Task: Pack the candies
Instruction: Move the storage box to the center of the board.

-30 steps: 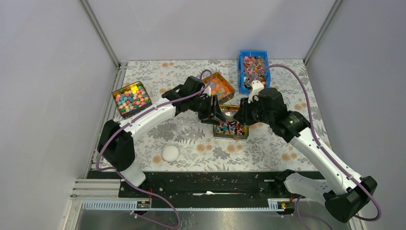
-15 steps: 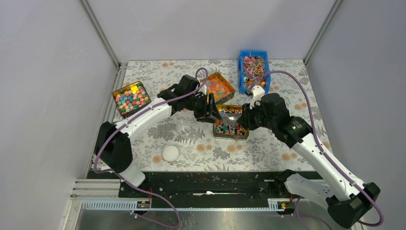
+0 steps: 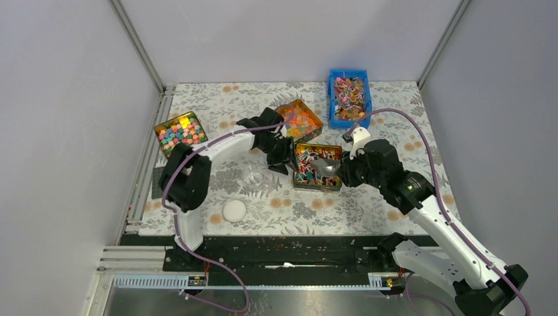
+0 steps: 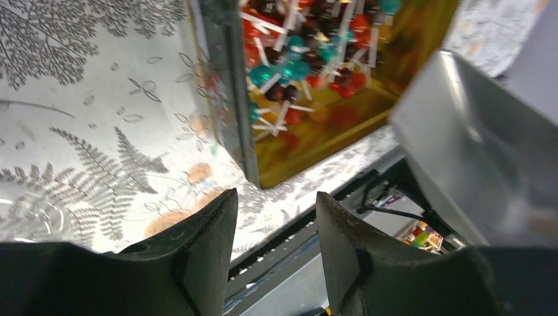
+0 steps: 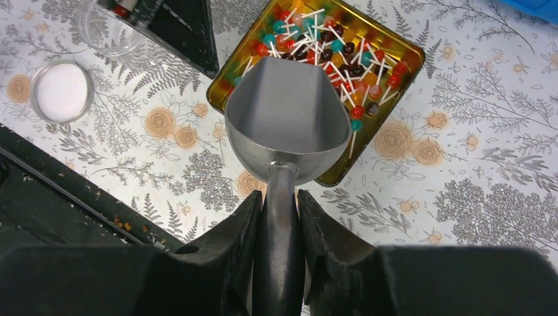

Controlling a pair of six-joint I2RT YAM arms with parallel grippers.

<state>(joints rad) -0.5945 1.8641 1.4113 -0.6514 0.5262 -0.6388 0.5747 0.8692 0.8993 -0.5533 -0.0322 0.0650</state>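
My right pincer (image 5: 281, 207) is clenched on the handle of a metal scoop (image 5: 287, 125). The scoop's empty bowl hangs over the right part of a gold tin (image 4: 227, 99) in the middle of the overhead frame. The candies (image 5: 355, 66) lie in that tin: small red, orange and teal sweets with thin pale ends, most of them showing left of, above and below the scoop. I cannot tell whether the scoop touches them. My left pincer (image 4: 273, 204) is released with nothing between its fingers. It sits just beside the tin's left side, with a corner of the tin ahead of the gap. A blue bin (image 3: 331, 99) of similar sweets sits at the upper right of the overhead frame. A clear cup (image 5: 105, 29) and a white disc (image 5: 61, 90) are at the upper left of the right wrist view.
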